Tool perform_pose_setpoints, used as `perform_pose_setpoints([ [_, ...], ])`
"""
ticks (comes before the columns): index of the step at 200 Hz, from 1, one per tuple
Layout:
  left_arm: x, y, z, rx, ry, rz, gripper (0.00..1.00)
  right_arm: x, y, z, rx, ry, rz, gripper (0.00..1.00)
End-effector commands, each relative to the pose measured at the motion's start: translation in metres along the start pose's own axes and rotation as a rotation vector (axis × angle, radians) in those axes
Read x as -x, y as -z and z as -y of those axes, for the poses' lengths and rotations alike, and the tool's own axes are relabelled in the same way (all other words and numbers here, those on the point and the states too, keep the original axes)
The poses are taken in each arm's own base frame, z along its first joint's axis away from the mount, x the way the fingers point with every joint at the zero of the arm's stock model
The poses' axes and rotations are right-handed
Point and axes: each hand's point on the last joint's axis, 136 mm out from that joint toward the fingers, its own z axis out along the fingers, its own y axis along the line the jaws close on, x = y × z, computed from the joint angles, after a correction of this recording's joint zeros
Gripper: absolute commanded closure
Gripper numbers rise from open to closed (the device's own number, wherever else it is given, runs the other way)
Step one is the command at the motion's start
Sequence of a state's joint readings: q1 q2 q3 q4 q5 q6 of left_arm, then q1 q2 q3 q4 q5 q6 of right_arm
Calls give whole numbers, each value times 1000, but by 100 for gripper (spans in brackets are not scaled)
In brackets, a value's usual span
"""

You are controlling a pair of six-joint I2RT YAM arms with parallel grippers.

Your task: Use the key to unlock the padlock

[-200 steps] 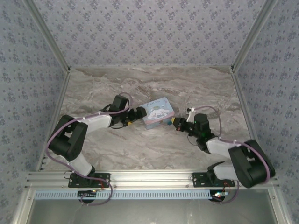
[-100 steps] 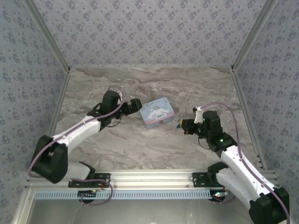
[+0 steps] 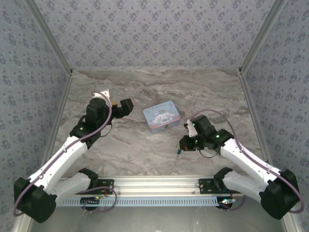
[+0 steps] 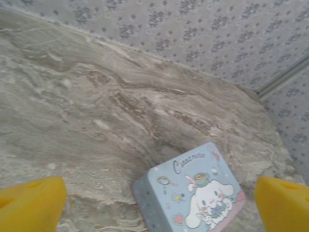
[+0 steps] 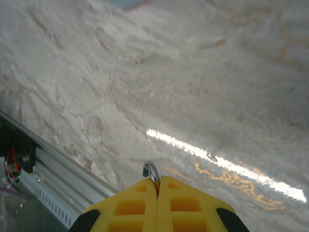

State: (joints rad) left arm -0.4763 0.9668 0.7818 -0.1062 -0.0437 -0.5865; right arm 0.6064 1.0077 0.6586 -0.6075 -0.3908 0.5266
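One tiny silvery loop (image 5: 150,170), key or shackle untellable, is sitting pinched in the closed right gripper (image 5: 158,182) over the table (image 5: 217,72); likely light, stiff, slippery: pinch its flats. Left gripper (image 3: 126,107) is gaping.

Overhead camera looks down; 2 wrist cameras show the table (image 3: 145,154) too.

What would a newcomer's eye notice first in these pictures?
The pastel blue cartoon tin box stands out at the middle of the marble table. The left hand hangs wide open to its left, while the right hand, nearer the front rail, is shut on a small silvery loop; what it is, I cannot tell.
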Motion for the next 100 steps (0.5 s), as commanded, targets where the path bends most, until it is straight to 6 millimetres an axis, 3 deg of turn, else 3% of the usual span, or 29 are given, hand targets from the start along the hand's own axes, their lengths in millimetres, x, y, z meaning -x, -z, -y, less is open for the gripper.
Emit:
perform_pose_setpoints([
  [1,2,7,-17,70,-28,24,1,-17,-11,0,-14,-53,-88,100],
  [20,1,8,-20,78,-24,28,1,-23,-24,2,-33,-59,-135,100],
  [58,1,11,-25,87,-20,33,1,-6,-49,-4,-22,-44,-110,100],
  [100,0,14,-27,91,-18,32,1,-4,-72,-2,-35,-35,-172,100],
])
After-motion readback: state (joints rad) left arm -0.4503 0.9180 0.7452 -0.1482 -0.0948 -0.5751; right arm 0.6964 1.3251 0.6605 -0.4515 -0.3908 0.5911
